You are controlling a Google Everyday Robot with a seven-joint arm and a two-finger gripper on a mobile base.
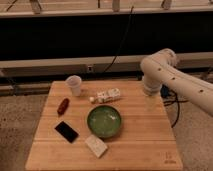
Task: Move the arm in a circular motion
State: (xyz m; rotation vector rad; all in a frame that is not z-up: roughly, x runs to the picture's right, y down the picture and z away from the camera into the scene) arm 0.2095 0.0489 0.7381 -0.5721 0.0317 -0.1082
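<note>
Camera view: the arm (172, 80) enters from the right edge. It rises leftward as a thick white tube with dark dots to a rounded elbow near the dark back wall, then bends down. Its lower end hangs over the right rear part of the table (142, 145). The gripper (150, 91) is at that lower end, above the boards and holding nothing that can be seen. Whether it is wide or narrow I cannot tell.

A green bowl (104, 121) sits near the table's middle, well left of the arm's end. Just behind the bowl lies a white bottle (108, 95). A cup (74, 84) stands at the left rear. A red item (63, 105) lies in front of the cup, and a black phone (66, 131) lies nearer still. A pale block (96, 145) rests just in front of the bowl. A dark cable (122, 42) runs down the back wall.
</note>
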